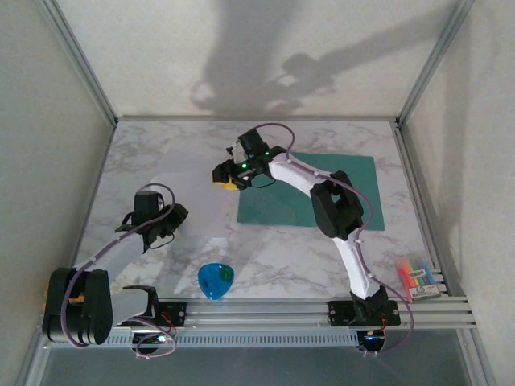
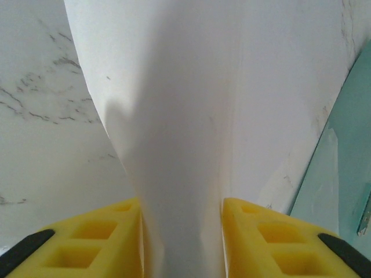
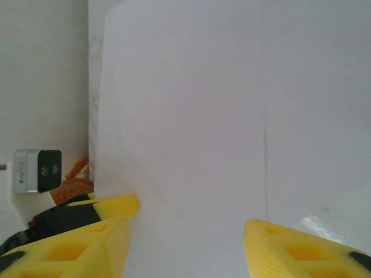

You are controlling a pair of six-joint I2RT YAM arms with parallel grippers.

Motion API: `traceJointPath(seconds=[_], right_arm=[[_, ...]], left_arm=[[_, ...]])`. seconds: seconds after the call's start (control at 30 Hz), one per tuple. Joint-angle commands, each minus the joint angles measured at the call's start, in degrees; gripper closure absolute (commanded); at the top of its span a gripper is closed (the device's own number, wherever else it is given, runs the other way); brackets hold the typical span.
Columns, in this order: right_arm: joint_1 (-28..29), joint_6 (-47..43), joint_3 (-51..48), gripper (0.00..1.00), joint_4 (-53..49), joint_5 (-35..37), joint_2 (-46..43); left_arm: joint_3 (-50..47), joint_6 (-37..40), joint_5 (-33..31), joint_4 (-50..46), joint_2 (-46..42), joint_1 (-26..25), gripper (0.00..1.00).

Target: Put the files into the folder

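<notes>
Marble table [image 1: 161, 161] | left fingers [image 2: 98, 243] clamp files [image 2: 174, 116] | right fingers [image 3: 290, 249] astride files, grip unclear | folder [image 1: 362, 177] flat

2 white-black arms [image 1: 354, 257], purple cables [image 1: 153, 186], yellow gripper fingers [image 2: 272, 237].

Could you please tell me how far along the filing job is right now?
Done: nothing filed yet; the folder lies flat on the table with no sheet visible on it. In hand: the left hand looks closed on the files, which also pass between the fingers of the right hand, grip unclear. Left: getting them into the folder.
</notes>
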Motion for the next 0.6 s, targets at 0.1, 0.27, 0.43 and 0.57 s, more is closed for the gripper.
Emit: traceJointPath(seconds=[0.1, 0.27, 0.43, 0.57], right_arm=[[-3.4, 6.1, -10.0, 0.45, 12.2, -5.3, -4.6], [-5.0, 11.4, -15.0, 0.45, 20.2, -9.4, -5.3], [-6.9, 18.5, -19.5, 0.44, 29.6, -13.3, -5.6], [-7.3, 19.3, -20.4, 0.43, 30.1, -14.9, -5.6]], left_arm=[[0.1, -1.6, 2.3, 0.7, -1.3, 0.6, 0.63], [0.2, -3.5, 5.1, 2.3, -1.9, 0.6, 0.65], [0.9, -5.5, 6.8, 2.8, -3.1, 0.7, 0.67], [1.3, -7.5, 8.3, 3.5, -4.3, 0.9, 0.68]])
